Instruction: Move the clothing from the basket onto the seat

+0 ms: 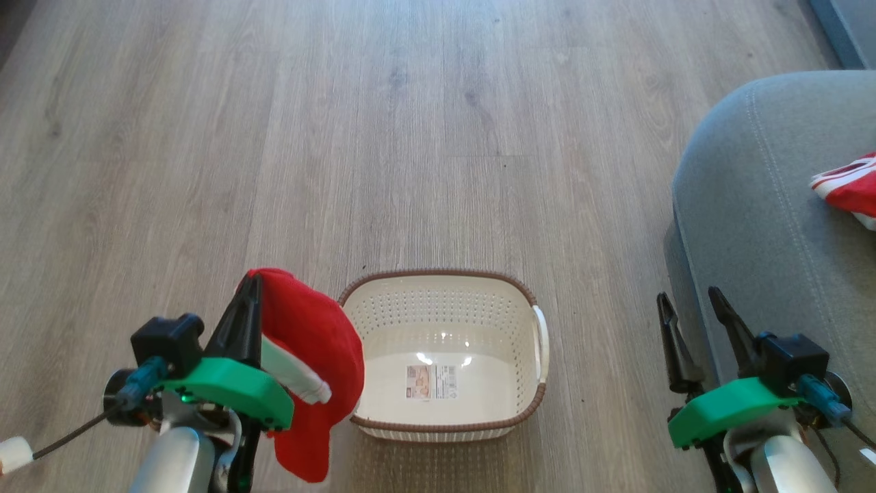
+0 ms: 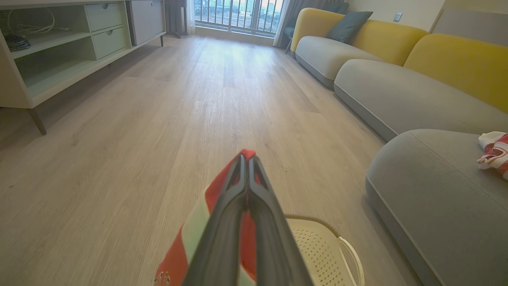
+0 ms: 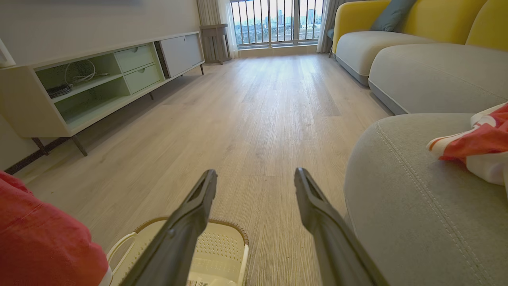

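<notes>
Clothing (image 1: 311,342) in red with a white stripe hangs clamped between the shut fingers of the left tool (image 1: 252,282), at the 9 o'clock side of the basket (image 1: 438,275) in the head view. Another red-and-white piece (image 1: 848,186) lies on the grey seat (image 1: 753,205) at 3 o'clock. The right tool (image 1: 686,296), fingers spread wide and holding nothing, hovers at 5 o'clock beside the seat's edge, above the wooden floor (image 1: 410,137).

Two garments (image 1: 311,342), one basket (image 1: 438,275), three grey seats (image 2: 436,190).

1 red garment (image 1: 321,342) hanging beside upright cream basket (image 1: 438,308) — inside bare, 1 red-white piece (image 1: 852,192) lying on grey seat (image 1: 753,205)
</notes>
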